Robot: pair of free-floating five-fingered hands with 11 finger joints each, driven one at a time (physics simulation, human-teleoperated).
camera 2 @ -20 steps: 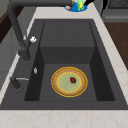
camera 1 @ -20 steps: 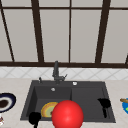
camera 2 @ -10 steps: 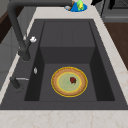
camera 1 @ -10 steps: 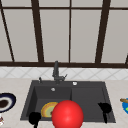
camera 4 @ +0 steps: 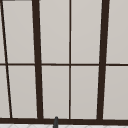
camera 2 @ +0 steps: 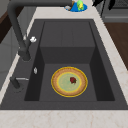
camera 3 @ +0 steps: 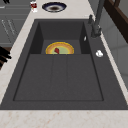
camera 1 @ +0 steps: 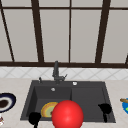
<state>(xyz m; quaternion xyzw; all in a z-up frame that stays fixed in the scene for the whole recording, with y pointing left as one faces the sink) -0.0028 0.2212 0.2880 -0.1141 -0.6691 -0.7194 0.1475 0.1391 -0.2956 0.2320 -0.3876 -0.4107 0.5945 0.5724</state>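
A dark sink (camera 1: 110, 105) is set into a pale stone counter (camera 2: 62, 118) under a big window (camera 4: 70, 62) with dark brown bars, and a tall dark tap (camera 1: 56, 72) stands behind the basin. In the front view the left hand (camera 1: 34, 118) hangs at the sink's near left corner and the right hand (camera 1: 105, 109) over its near right edge; I cannot tell how the fingers of either are set, since both show as dark blobs. Between them, close to the camera, is a red ball (camera 1: 67, 114), which covers part of a yellow plate (camera 1: 47, 109) lying in the left basin. The left side view shows that plate whole, flat on the basin floor, with a small dark red bit (camera 2: 73, 80) on its green middle. A dark blue bowl (camera 1: 6, 102) sits on the counter left of the sink; the right side view shows a small red and white thing (camera 3: 33, 6) just beside it. A blue dish (camera 2: 78, 6) holding something green lies on the counter at the sink's right.
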